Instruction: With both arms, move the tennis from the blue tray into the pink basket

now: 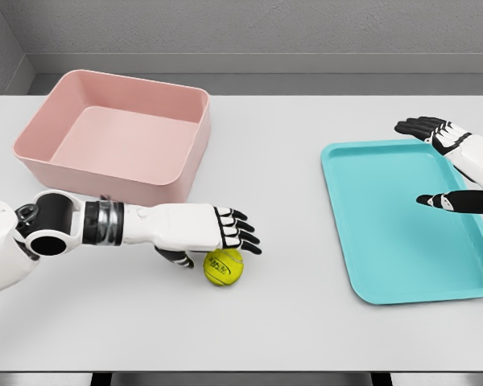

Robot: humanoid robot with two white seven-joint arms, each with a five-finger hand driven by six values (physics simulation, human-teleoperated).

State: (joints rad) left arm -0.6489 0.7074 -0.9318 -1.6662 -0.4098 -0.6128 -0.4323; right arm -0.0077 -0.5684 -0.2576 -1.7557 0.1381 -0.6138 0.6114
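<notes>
Head view: tennis ball (224,267) lies on surface (290,322) btwn pink basket (40,133) and blue tray (346,209) (outside both). Left hand (225,233) touches ball, fingers loosely curled, not gripping. Right hand (455,173) spread above tray.

White arms (165,225) — black elbow joints, black-tipped fingers (240,229), silver forearm band.
</notes>
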